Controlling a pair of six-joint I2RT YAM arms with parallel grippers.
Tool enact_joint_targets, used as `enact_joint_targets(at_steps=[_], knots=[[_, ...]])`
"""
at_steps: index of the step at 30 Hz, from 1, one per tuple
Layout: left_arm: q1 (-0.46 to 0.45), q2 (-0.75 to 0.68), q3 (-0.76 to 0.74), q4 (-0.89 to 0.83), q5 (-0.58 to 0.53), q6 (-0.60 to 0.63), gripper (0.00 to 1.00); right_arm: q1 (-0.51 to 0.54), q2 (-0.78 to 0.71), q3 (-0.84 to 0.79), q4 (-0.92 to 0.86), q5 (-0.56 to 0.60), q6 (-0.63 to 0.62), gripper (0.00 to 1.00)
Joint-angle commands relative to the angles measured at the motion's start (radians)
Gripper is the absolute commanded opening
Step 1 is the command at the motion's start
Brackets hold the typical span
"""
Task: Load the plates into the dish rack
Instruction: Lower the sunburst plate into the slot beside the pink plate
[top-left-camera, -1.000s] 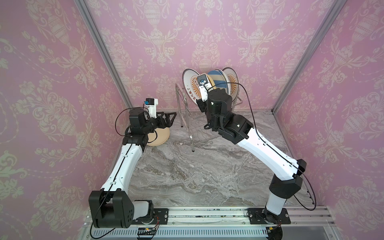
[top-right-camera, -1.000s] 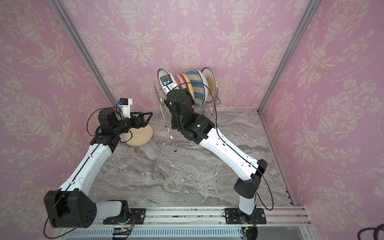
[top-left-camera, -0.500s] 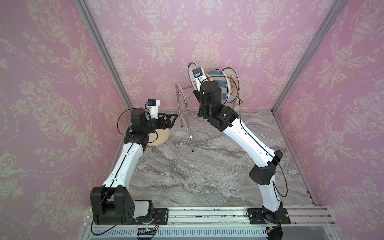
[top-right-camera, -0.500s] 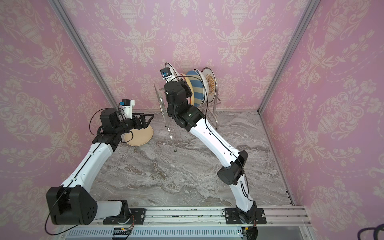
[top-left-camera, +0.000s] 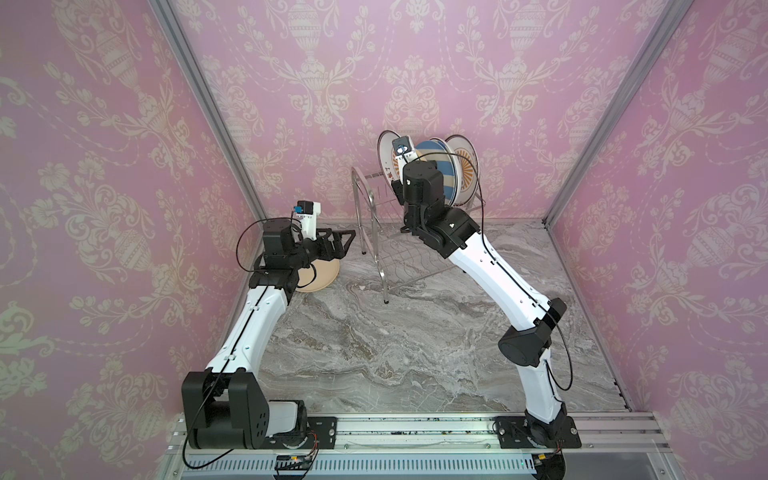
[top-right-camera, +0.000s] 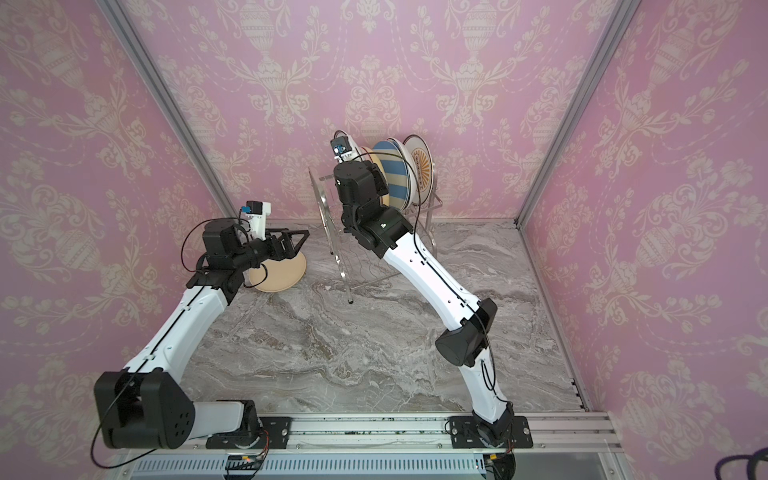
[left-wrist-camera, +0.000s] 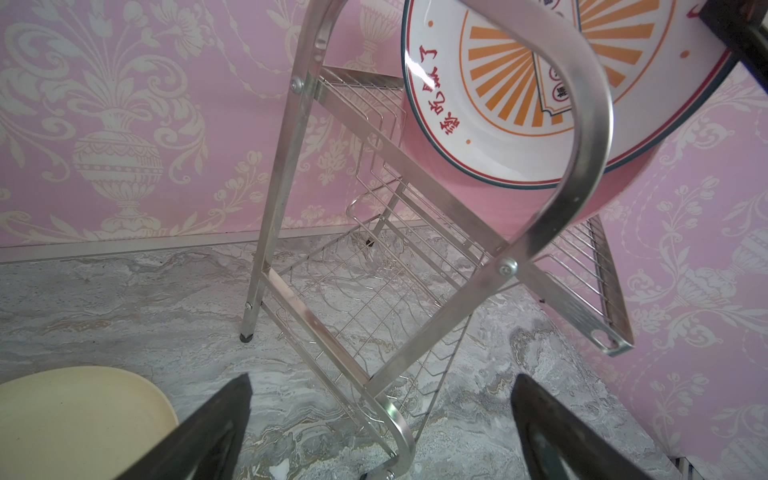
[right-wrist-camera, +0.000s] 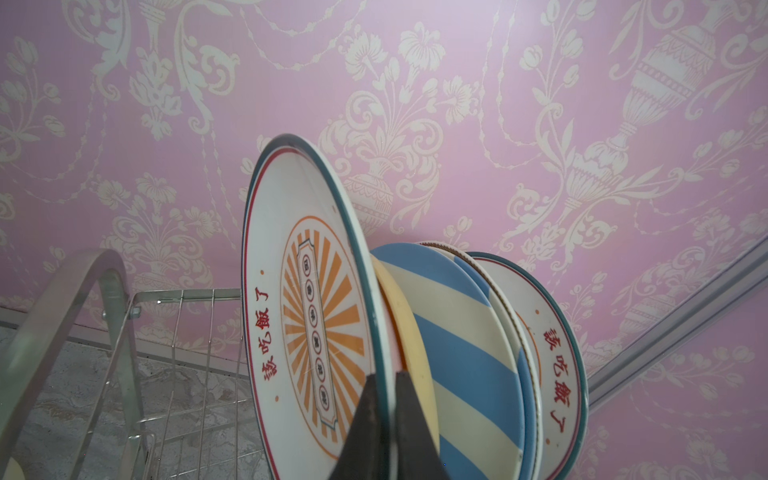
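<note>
Right wrist view shows upright white plate (right-wrist-camera: 307, 316), orange sunburst, teal rim.

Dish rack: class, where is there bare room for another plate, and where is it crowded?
Free: upper-tier wires between the looped side frame and the sunburst plate in the right gripper; the lower shelf, bare where visible; the marble table in front of the dish rack. Crowded: the upper tier beyond that plate, where other plates stand packed.

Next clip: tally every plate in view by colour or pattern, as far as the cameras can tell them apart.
Orange sunburst plates: 2
Blue-white striped plate: 1
Yellow plate: 1
Pink plate: 1
Cream plate, on the table: 1
Total: 6 told apart; more may be hidden.
</note>
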Motion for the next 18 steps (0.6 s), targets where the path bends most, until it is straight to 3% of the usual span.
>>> enact_joint_targets(at_steps=[1, 9, 18], knots=[[0.002, -0.010, -0.029, 0.032, 0.030, 0.020, 0.99, 0.002, 0.034, 0.010, 0.068, 0.060, -0.025, 0.00], [0.003, -0.013, -0.025, 0.029, 0.033, 0.025, 0.99, 0.008, 0.047, 0.006, 0.069, 0.057, -0.040, 0.00], [0.004, -0.010, -0.029, 0.037, 0.030, 0.020, 0.99, 0.013, 0.008, -0.022, 0.056, -0.045, -0.015, 0.00]])
